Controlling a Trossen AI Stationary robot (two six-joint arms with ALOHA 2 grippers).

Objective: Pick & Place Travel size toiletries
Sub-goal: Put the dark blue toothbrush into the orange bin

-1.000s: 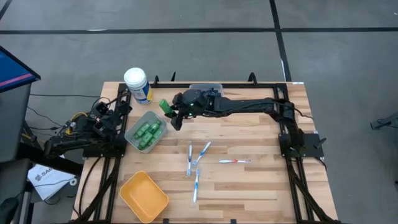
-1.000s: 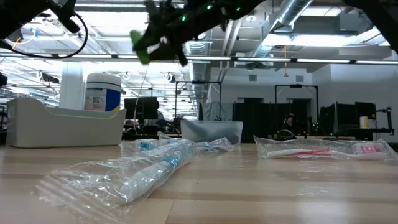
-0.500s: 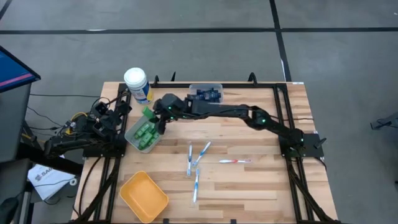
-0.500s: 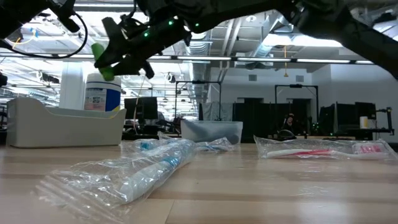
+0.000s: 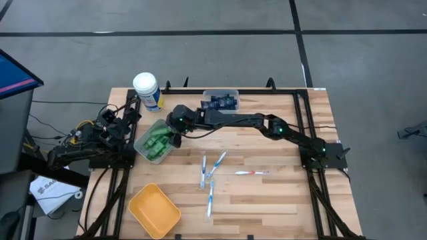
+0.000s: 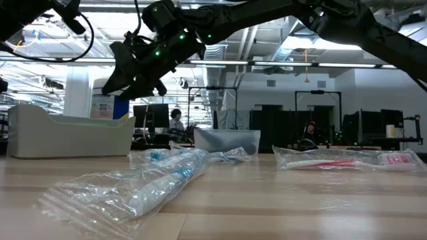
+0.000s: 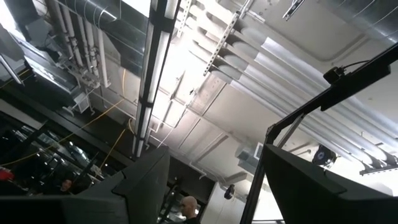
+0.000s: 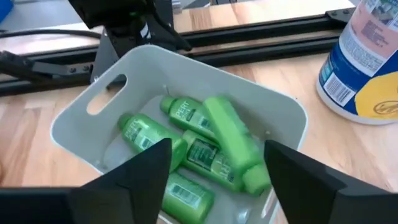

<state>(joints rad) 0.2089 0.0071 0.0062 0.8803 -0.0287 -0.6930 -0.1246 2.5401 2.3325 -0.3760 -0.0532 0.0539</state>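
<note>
The right gripper (image 5: 175,137) hangs over the grey bin (image 8: 283,109), jaws apart and empty; a green bottle (image 8: 233,143) lies atop the others inside, so the drop looks done. Next calls for fetching a blue pack from the clear box at the far edge. Left gripper (image 5: 107,120) waits at the edge, jaws apart. Wooden table (image 5: 267,200); workshop behind

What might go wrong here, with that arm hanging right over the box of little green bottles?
The right gripper hangs open just above the grey bin. One green bottle lies slantwise on top of the others, so it may roll or settle unevenly. Pulling away, the fingers might catch the bin's rim and shift it. The white canister stands close by and could get bumped.
</note>
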